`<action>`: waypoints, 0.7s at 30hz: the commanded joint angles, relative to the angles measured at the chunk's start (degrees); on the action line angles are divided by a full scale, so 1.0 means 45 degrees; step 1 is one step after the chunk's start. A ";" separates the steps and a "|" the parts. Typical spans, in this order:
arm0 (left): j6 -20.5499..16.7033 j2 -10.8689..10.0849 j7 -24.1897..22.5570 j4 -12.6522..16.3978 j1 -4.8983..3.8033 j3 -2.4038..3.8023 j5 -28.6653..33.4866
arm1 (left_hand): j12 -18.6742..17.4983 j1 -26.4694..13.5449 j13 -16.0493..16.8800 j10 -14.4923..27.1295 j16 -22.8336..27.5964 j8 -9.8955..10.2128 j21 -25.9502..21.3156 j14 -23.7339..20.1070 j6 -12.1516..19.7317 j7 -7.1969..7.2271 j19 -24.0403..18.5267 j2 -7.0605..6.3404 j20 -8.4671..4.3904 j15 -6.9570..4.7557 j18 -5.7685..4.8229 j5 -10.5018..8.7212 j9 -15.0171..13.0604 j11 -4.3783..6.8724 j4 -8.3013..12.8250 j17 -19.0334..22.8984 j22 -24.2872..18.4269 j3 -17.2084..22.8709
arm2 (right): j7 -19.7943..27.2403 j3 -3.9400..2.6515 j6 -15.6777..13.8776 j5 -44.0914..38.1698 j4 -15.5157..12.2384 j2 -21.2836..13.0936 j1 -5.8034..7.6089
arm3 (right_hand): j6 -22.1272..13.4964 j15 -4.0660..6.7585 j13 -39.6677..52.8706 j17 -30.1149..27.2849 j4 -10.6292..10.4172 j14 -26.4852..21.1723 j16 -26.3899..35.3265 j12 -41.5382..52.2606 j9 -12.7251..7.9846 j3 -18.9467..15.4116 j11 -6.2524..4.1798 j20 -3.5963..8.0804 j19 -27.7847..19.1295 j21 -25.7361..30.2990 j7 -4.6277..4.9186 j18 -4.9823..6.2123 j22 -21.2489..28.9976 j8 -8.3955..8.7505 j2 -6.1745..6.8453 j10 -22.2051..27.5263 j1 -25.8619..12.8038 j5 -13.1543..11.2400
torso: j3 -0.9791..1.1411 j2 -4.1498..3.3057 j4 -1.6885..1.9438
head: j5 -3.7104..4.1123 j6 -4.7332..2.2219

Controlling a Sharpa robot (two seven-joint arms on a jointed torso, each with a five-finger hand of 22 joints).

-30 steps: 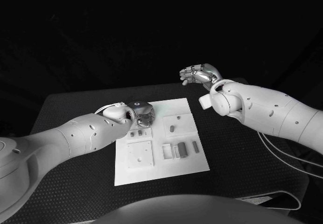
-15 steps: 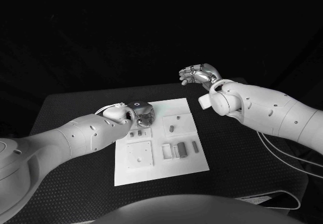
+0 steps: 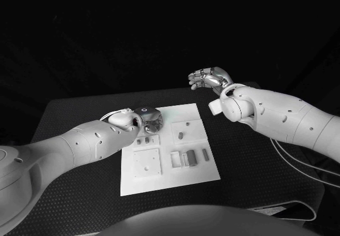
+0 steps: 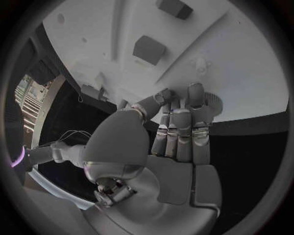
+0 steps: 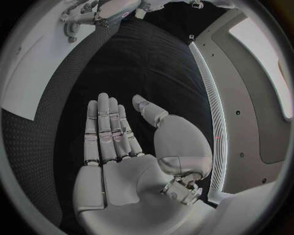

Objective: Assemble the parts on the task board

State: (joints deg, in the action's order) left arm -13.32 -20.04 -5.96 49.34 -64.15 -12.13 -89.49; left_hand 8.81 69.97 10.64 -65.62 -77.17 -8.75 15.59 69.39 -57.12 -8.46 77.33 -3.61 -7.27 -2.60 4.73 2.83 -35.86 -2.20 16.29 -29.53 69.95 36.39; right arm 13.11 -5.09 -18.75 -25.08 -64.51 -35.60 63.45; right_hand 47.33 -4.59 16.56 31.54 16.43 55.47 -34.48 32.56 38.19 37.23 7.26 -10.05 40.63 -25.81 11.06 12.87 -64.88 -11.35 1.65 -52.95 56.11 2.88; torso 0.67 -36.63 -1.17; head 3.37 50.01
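The white task board lies in the middle of the black table. Grey parts sit on it: a block, a slim bar, a small peg and little pieces. My left hand is down at the board's far left corner. In the left wrist view its fingers curl in at the board, the thumb bends in beside them, and a round ribbed part peeks out next to the fingertips. Whether anything is pinched is hidden. My right hand is raised beyond the board's far right, flat and empty.
A square white plate is set into the board's near left. Two dark blocks show on the board past my left hand. Black table surrounds the board. A cable runs along the right arm.
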 commanded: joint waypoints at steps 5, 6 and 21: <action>0.0511 -0.0066 0.0036 0.0010 0.0222 -0.0131 -0.0218 | 0.0010 0.0078 0.0102 -0.1435 0.0135 -0.0242 -0.0104 0.0195 -0.0347 0.0137 0.0124 0.0011 -0.0126 -0.0125 0.0274 0.0021 0.0022 -0.0243 0.0020 0.0105 0.0042 0.0155 | 0.0138 -0.0004 -0.0014 0.0050 -0.0041 0.0001 -0.0004 | 0.0037 0.0036 -0.0043 0.0041 0.0004 0.0107 0.0096 -0.0090 -0.0020 -0.0077 0.0001 -0.0109 0.0009 0.0083 0.0053 -0.0017 -0.0015 -0.0032 -0.0046 -0.0089 -0.0040 -0.0002 | 0.0007 -0.0002 -0.0002 | -0.0017 -0.0002; 0.0450 -0.0078 0.0024 0.0020 0.0222 -0.0131 -0.0201 | 0.0017 0.0071 0.0126 -0.1500 0.0147 -0.0277 -0.0113 0.0211 -0.0399 0.0160 0.0141 0.0013 -0.0140 -0.0152 0.0264 0.0021 0.0022 -0.0216 0.0019 0.0122 0.0046 0.0159 | 0.0139 -0.0004 -0.0015 0.0050 -0.0043 -0.0002 -0.0004 | 0.0037 0.0036 -0.0048 0.0045 0.0003 0.0110 0.0103 -0.0091 -0.0021 -0.0078 0.0000 -0.0110 0.0010 0.0084 0.0053 -0.0015 -0.0016 -0.0032 -0.0047 -0.0091 -0.0042 -0.0002 | 0.0005 -0.0001 -0.0001 | -0.0019 -0.0002; -0.0869 -0.0624 -0.0411 0.0796 0.0201 0.0001 0.0601 | 0.0038 0.0071 0.0382 -0.2004 0.0201 -0.0567 -0.0186 0.0378 -0.0814 0.0354 0.0339 0.0026 -0.0293 -0.0366 0.0171 0.0020 0.0000 -0.0004 0.0032 0.0238 0.0091 0.0181 | 0.0149 -0.0004 -0.0058 0.0059 -0.0060 -0.0058 -0.0004 | 0.0039 0.0038 -0.0095 0.0092 0.0003 0.0145 0.0174 -0.0105 -0.0034 -0.0091 -0.0002 -0.0121 0.0017 0.0095 0.0050 -0.0002 -0.0024 -0.0035 -0.0056 -0.0115 -0.0049 -0.0003 | -0.0003 0.0010 0.0014 | -0.0034 -0.0002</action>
State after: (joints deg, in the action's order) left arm -16.36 -22.75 -6.94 52.36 -63.38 -12.15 -88.16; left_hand 8.81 70.22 12.28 -68.52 -76.54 -11.04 15.10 70.96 -60.46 -6.93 78.67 -4.07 -8.38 -3.97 4.37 2.81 -35.83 -0.80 16.38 -28.54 70.26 36.85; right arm 13.12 -5.09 -18.97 -24.95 -64.63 -35.81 63.45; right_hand 47.33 -4.41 16.20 31.87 16.43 55.69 -34.00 32.34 38.14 37.24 7.26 -10.25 40.85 -25.62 11.06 12.87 -64.94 -11.35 1.65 -52.95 56.11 2.88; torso 0.66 -36.63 -1.14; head 3.21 50.01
